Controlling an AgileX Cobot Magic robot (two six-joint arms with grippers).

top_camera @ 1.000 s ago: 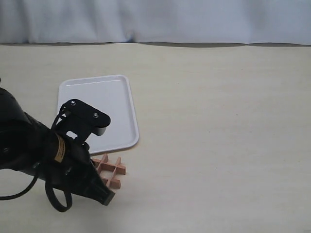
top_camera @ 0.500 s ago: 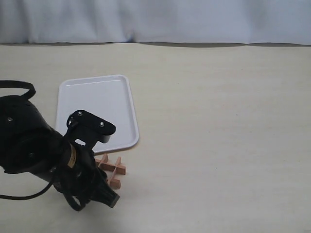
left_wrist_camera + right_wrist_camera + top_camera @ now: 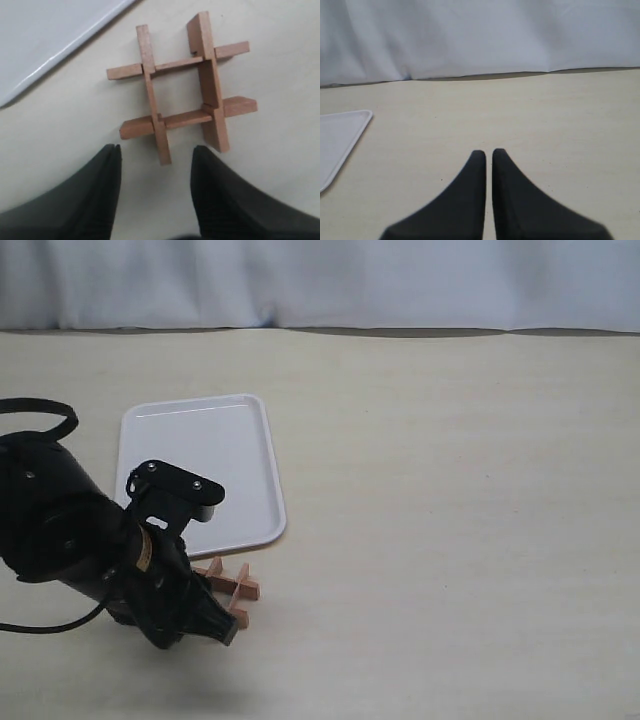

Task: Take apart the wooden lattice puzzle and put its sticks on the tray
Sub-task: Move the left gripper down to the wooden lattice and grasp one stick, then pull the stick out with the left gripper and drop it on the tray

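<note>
The wooden lattice puzzle (image 3: 182, 90) lies assembled on the table, a hash of reddish-brown crossing sticks, just off the near corner of the white tray (image 3: 225, 440). In the exterior view the puzzle (image 3: 236, 587) is partly hidden behind the left arm. My left gripper (image 3: 156, 152) hovers open just short of the puzzle, nothing between its fingers. The tray's corner (image 3: 45, 45) shows beyond the puzzle and holds nothing. My right gripper (image 3: 488, 153) is shut and empty over bare table; it does not show in the exterior view.
A white cloth backdrop (image 3: 320, 280) closes the far edge of the beige table (image 3: 450, 500). The left arm's black body (image 3: 90, 550) fills the near left corner. A tray corner (image 3: 340, 140) shows in the right wrist view.
The left arm has shifted and lowered over the puzzle, covering more of it in the exterior view. The puzzle and tray have not moved.
</note>
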